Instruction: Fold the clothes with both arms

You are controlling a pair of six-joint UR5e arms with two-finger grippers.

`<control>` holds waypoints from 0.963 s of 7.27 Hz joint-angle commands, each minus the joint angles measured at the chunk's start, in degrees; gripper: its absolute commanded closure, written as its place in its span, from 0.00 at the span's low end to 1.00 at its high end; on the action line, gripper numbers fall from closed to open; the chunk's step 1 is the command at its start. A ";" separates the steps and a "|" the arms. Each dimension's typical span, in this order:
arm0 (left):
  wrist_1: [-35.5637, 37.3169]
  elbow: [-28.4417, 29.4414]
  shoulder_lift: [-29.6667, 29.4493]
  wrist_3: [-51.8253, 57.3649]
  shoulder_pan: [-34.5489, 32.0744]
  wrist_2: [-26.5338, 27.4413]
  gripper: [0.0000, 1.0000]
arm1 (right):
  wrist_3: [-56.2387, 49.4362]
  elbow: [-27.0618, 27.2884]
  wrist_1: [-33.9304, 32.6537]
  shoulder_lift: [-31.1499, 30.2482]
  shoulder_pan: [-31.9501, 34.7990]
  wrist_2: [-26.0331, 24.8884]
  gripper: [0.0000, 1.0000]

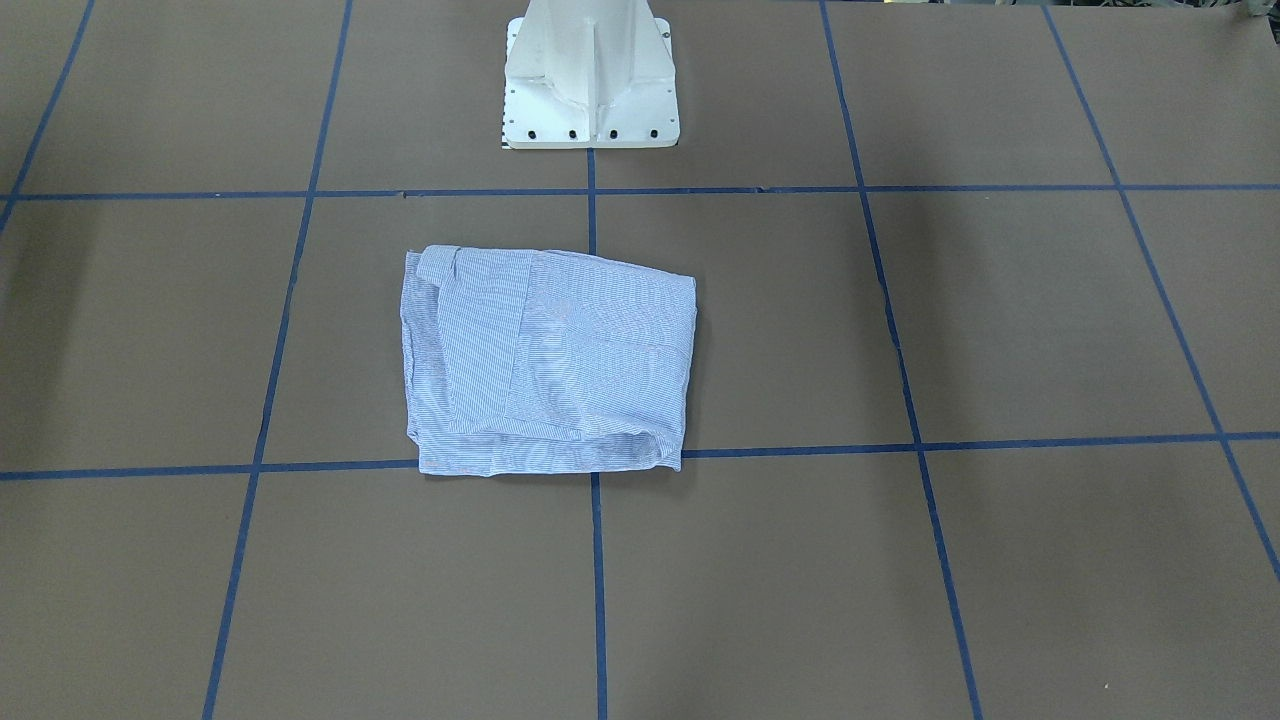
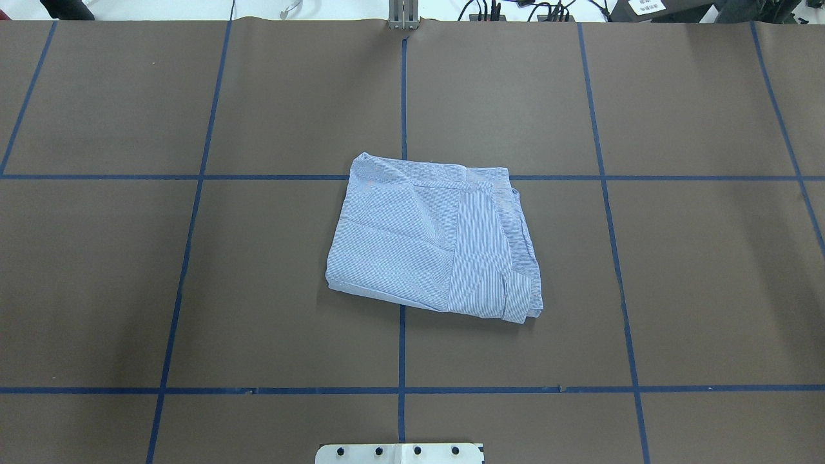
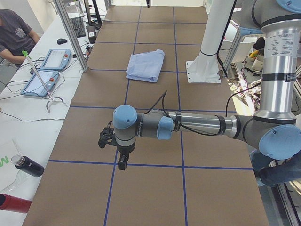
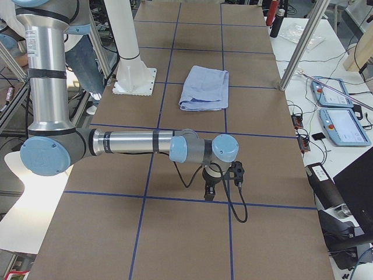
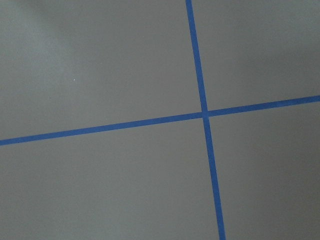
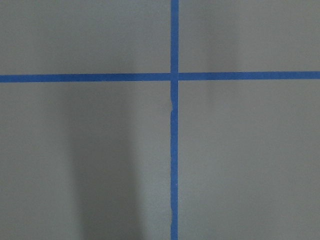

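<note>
The light blue-and-white striped shirt (image 1: 548, 360) lies folded into a compact rectangle near the table's middle, a cuff showing at one corner (image 2: 517, 299). It also shows in the left side view (image 3: 146, 65) and the right side view (image 4: 204, 87). My left gripper (image 3: 122, 162) hangs low over bare table far from the shirt, towards the table's left end. My right gripper (image 4: 208, 194) hangs likewise towards the right end. I cannot tell whether either is open or shut. Both wrist views show only brown table and blue tape lines.
The white pedestal base (image 1: 590, 80) stands behind the shirt. Blue tape lines (image 2: 403, 96) grid the brown table. A seated operator (image 3: 14, 33), teach pendants (image 3: 47, 70) and bottles (image 3: 28, 165) are on a side bench. More pendants (image 4: 341, 122) show in the right side view.
</note>
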 commanded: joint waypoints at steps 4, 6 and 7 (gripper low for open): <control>2.58 -1.79 0.79 -7.75 3.95 -1.07 0.00 | 0.07 0.18 -0.16 -0.06 0.78 0.09 0.00; 0.38 -1.27 3.07 -5.30 3.95 -1.07 0.00 | 0.07 0.09 -0.25 -0.06 0.95 0.09 0.00; -0.23 -0.75 4.13 -5.20 3.95 -1.07 0.00 | 0.07 0.09 -0.34 -0.06 1.13 0.18 0.00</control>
